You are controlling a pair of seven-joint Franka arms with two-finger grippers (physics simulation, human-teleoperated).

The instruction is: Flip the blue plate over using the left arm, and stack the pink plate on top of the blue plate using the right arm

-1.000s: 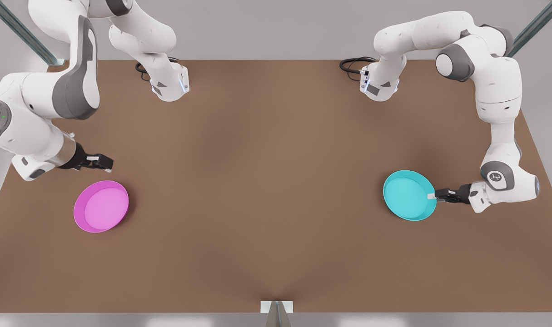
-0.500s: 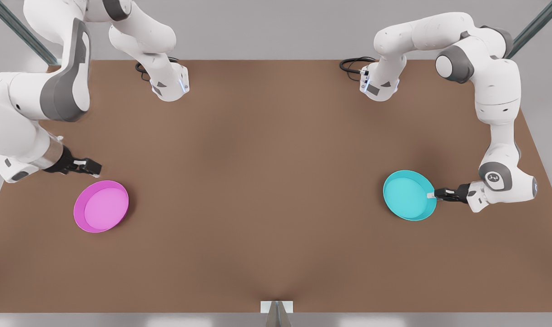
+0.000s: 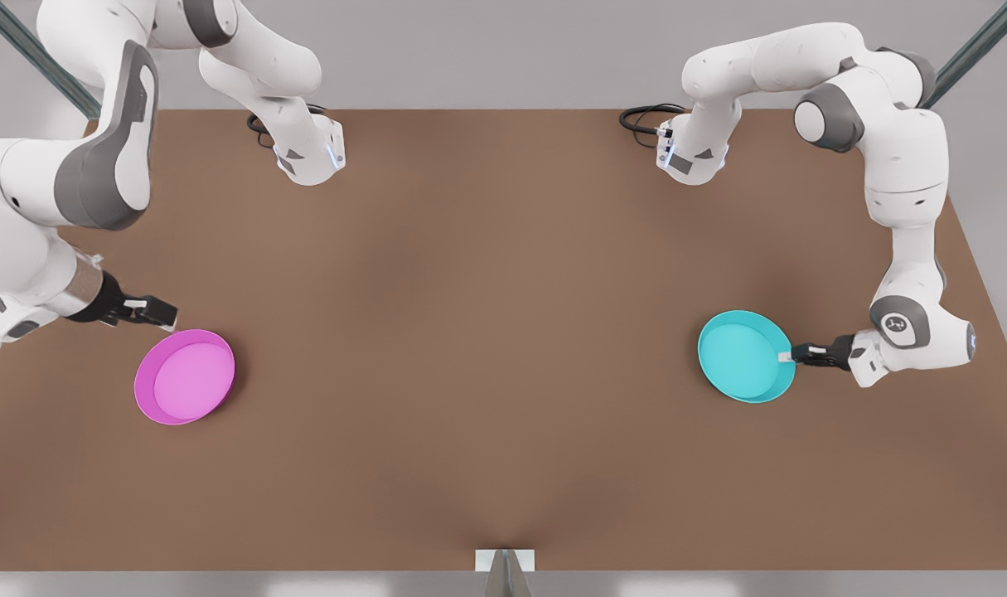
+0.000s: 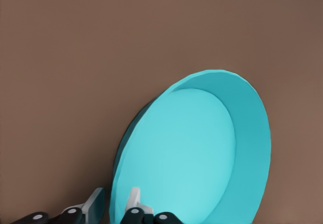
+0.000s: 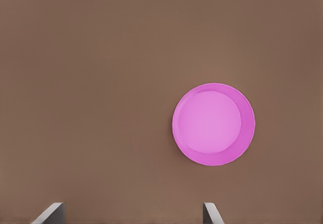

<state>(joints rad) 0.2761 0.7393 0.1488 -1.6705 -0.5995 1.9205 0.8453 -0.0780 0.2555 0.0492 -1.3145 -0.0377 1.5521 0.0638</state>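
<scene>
Now my left gripper [image 3: 788,356] pinches the rim of the blue plate [image 3: 743,355], 1 finger inside the lip and 1 outside, as my left wrist view shows with the fingers [image 4: 132,201] straddling the edge. The blue plate sits open side up on the brown surface [image 3: 503,332], far toward the front view's right, with the pinched edge on the side away from the pink plate [image 3: 185,376].

To flip it well, I judge I should keep the pinch firm, lift that edge clear of the surface first, then roll my wrist so the plate turns about the grip and lands rim down, releasing only once it lies flat. A thin rim could slip, so a slow turn seems wise.

My right gripper [image 3: 153,312] hovers just beside the pink plate's far rim, holding nothing, its fingers [image 5: 50,213] spread wide. The pink plate lies open side up, well apart from the blue plate.
</scene>
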